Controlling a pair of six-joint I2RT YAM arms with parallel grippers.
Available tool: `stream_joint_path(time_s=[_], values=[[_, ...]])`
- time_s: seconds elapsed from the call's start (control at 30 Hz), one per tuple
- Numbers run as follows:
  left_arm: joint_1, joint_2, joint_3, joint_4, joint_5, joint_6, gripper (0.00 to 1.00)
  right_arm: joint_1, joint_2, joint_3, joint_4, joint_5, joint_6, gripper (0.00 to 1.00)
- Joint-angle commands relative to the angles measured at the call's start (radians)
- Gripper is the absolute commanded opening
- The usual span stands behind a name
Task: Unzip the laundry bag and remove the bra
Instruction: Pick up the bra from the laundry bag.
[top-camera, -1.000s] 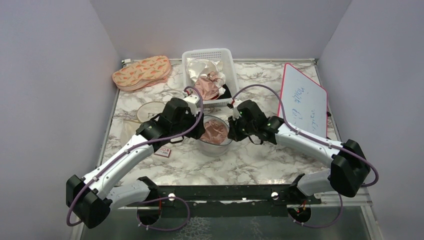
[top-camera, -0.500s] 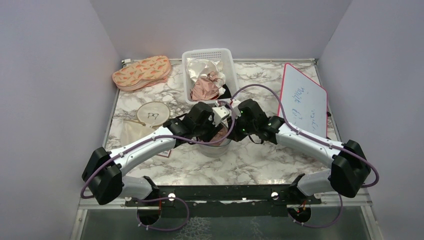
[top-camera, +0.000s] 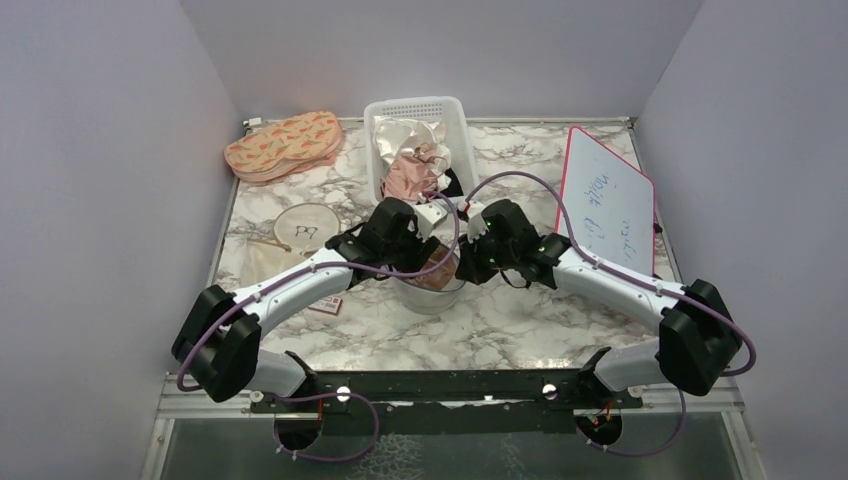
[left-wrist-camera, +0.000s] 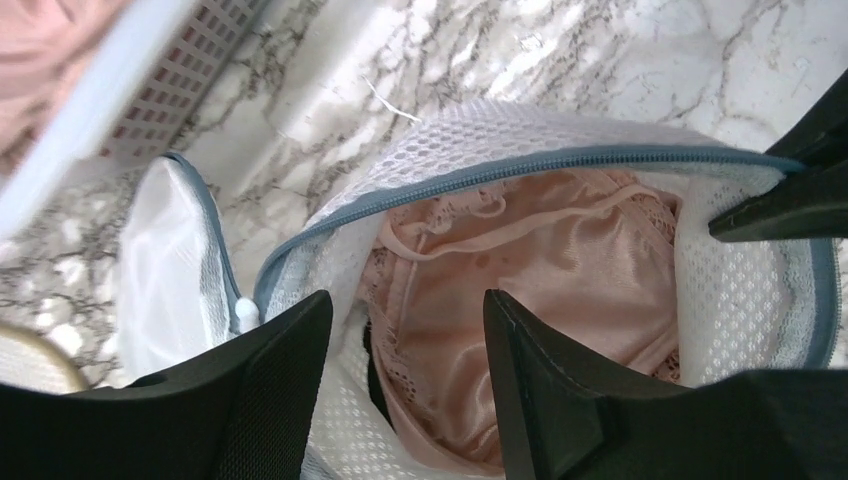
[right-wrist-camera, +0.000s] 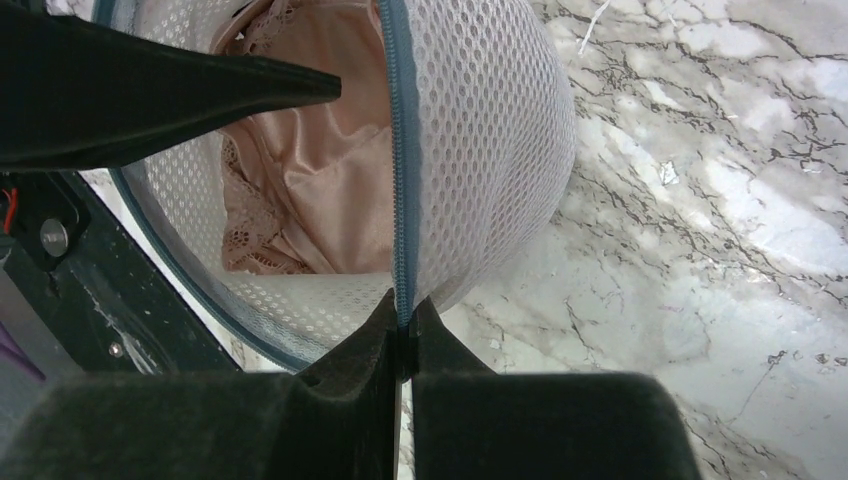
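Pinching the blue-grey zip rim of the laundry bag (right-wrist-camera: 480, 150), the right gripper (right-wrist-camera: 403, 325) sits clamped on it at the bottom centre of its wrist view. The bag stands at the middle of the overhead frame, just below the white basket (top-camera: 385, 112), with its mouth gaping (the zip is undone along the rim). The pink bra (left-wrist-camera: 560, 270) lies inside, at the centre of the left wrist view. The left gripper (left-wrist-camera: 405, 300) hovers over it, jaws moderately apart, gripping nothing.

Coarse white mesh on the laundry bag (left-wrist-camera: 730, 290), glossy satin and lace on the bra (left-wrist-camera: 560, 270), smooth marble-look table (right-wrist-camera: 720, 200).
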Motion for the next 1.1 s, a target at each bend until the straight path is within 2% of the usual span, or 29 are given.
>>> stream_joint_path(time_s=[0.0, 0.23, 0.53, 0.7, 0.97, 1.07], values=[[0.012, -0.009, -0.043, 0.071, 0.107, -0.037, 0.49, -0.011, 0.001, -0.014, 0.053, -0.055, -0.014, 0.01], [0.014, 0.012, -0.070, 0.075, 0.074, -0.031, 0.42, -0.016, 0.010, -0.002, 0.062, -0.077, -0.008, 0.01], [0.014, 0.004, -0.075, 0.087, 0.104, -0.025, 0.13, -0.016, 0.012, -0.004, 0.064, -0.091, 0.011, 0.01], [0.013, -0.081, -0.063, 0.056, 0.104, -0.028, 0.01, -0.016, 0.018, 0.006, 0.054, -0.078, 0.028, 0.01], [0.013, -0.306, -0.086, 0.040, 0.169, -0.080, 0.00, -0.016, 0.028, 0.017, 0.045, -0.046, 0.061, 0.01], [0.013, -0.386, -0.087, 0.039, 0.145, -0.114, 0.00, -0.016, 0.027, 0.020, 0.041, -0.032, 0.071, 0.01]])
